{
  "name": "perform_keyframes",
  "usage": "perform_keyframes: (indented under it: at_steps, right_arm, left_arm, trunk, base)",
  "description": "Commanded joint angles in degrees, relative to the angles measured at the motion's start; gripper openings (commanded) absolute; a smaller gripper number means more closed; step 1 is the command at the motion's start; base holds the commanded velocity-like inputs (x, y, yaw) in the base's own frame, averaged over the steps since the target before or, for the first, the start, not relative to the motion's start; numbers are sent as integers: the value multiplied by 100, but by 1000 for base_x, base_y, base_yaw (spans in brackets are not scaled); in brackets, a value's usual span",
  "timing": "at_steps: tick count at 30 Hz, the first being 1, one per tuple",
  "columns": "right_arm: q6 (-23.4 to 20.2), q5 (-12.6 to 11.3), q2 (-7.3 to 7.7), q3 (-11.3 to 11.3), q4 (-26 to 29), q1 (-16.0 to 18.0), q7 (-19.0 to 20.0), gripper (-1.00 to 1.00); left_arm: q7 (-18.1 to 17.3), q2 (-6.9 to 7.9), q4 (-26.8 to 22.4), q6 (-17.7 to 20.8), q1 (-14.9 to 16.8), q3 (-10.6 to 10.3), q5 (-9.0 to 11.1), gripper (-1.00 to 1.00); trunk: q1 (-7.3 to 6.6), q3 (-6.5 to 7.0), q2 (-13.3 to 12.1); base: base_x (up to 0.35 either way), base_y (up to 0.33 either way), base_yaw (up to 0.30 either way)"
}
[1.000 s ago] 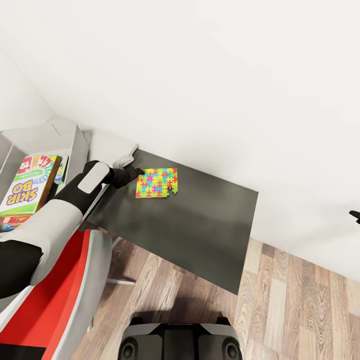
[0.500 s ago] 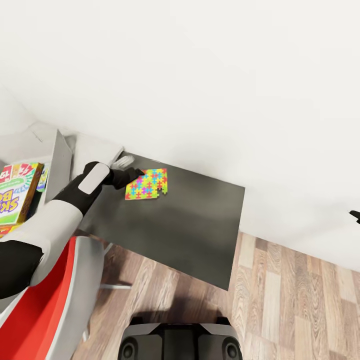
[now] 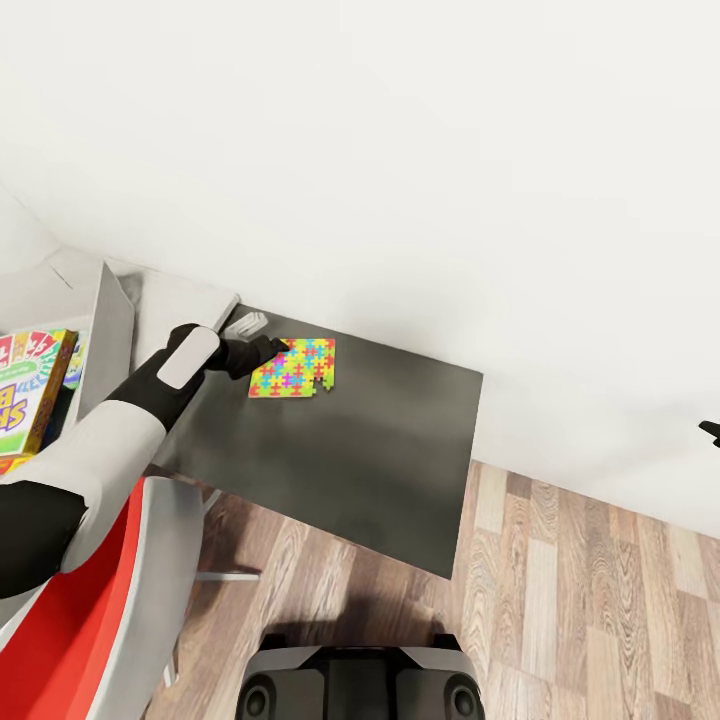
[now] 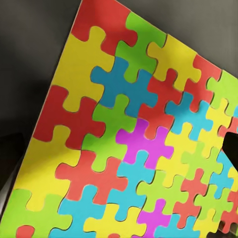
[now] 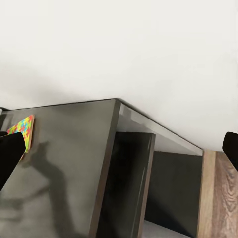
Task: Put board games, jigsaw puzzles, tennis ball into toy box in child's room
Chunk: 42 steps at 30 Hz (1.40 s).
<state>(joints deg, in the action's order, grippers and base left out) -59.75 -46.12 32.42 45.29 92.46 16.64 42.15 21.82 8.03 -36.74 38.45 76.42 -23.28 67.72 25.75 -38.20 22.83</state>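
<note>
A jigsaw puzzle (image 3: 293, 368) is held tilted off the tabletop (image 3: 360, 460), left of frame centre, near the wall. The left gripper (image 3: 278, 346) is at its upper-left corner. A toy box (image 3: 112, 320) sits at far left, a board game (image 3: 22, 392) inside.

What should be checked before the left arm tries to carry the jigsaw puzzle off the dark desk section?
1. Left gripper at the jigsaw puzzle's edge: ok.
2. Jaws closed on the puzzle: cannot tell; the left wrist view sits too close.
3. Puzzle raised off the dark table section: ok.
4. Toy box within reach, to the arm's left: ok.
5. Room in the box beside the Skip-Bo game: cannot tell, cut off by the frame.
6. Right gripper away from the puzzle: ok.
</note>
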Motion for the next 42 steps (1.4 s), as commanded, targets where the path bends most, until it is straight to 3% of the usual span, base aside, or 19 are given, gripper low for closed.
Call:
perform_keyframes:
  at_steps: [1,12,26,42]
  right_arm:
    - [-25,28,1,6,0,6,38,100]
    - [-25,26,1,6,0,6,39,100]
    - [-25,24,1,3,0,6,38,100]
    - [-25,24,-8,-3,0,6,33,100]
  left_arm:
    - [51,7,-9,-4,5,-34,60,100]
    - [50,6,-9,-3,5,-36,57,100]
    - [49,-52,-9,-2,5,-36,57,100]
    - [-10,-53,-83,-13,-131,-14,86,100]
  trunk:
    - [3,-7,9]
    - [3,-7,9]
    - [3,-7,9]
    - [3,-7,9]
  base:
    - [0,0,-8]
    - [0,0,-15]
    - [0,0,-197]
    - [-32,-11,-18]
